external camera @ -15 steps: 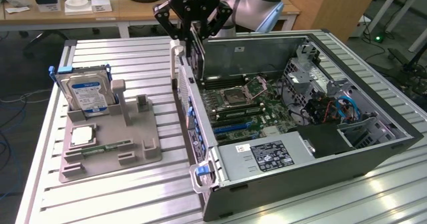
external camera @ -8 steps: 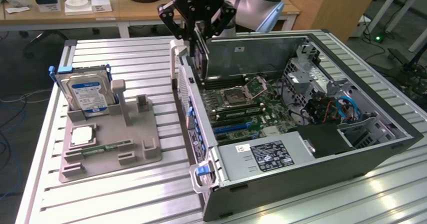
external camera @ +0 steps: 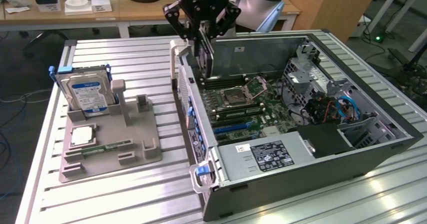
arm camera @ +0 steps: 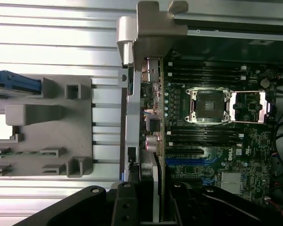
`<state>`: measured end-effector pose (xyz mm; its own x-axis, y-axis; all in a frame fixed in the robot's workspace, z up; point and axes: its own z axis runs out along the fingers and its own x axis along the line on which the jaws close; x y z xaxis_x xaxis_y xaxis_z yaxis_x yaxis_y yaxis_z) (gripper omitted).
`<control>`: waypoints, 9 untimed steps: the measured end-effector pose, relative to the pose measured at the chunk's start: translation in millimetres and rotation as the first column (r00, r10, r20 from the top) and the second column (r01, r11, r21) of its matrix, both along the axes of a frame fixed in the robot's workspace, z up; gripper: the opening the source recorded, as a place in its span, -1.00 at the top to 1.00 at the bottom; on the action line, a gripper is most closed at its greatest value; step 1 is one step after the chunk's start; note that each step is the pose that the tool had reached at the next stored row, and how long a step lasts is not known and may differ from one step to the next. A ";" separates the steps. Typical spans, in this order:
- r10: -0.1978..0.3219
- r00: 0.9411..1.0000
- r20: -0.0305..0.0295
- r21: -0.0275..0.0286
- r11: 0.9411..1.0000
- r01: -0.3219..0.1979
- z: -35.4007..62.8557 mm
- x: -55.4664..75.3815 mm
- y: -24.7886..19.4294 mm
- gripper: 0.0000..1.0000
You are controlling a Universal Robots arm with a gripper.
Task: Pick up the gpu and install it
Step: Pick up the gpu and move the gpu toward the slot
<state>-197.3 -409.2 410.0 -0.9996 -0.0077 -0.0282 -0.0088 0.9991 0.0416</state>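
Claw (external camera: 203,36) clamped on gpu (external camera: 206,59); gpu hangs on edge, long axis roughly level.

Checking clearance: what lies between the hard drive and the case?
Exterior view: between hard drive and case stand the grey holder posts, then a bare strip of table.

A Universal Robots arm (external camera: 259,6) presents a pale grey, rounded joint housing topped by a smooth domed cap; its gripper (external camera: 202,36) is matte black, the body stamped with white Robotiq lettering; the black fingers (arm camera: 125,209) are built from flat jointed bars with rounded ends; round pivot pins, silvery against the links, stud each joint in the wrist view.
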 end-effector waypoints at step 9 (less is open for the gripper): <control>0.000 1.000 0.000 0.000 1.000 0.000 0.0 9.6 0.0 0.44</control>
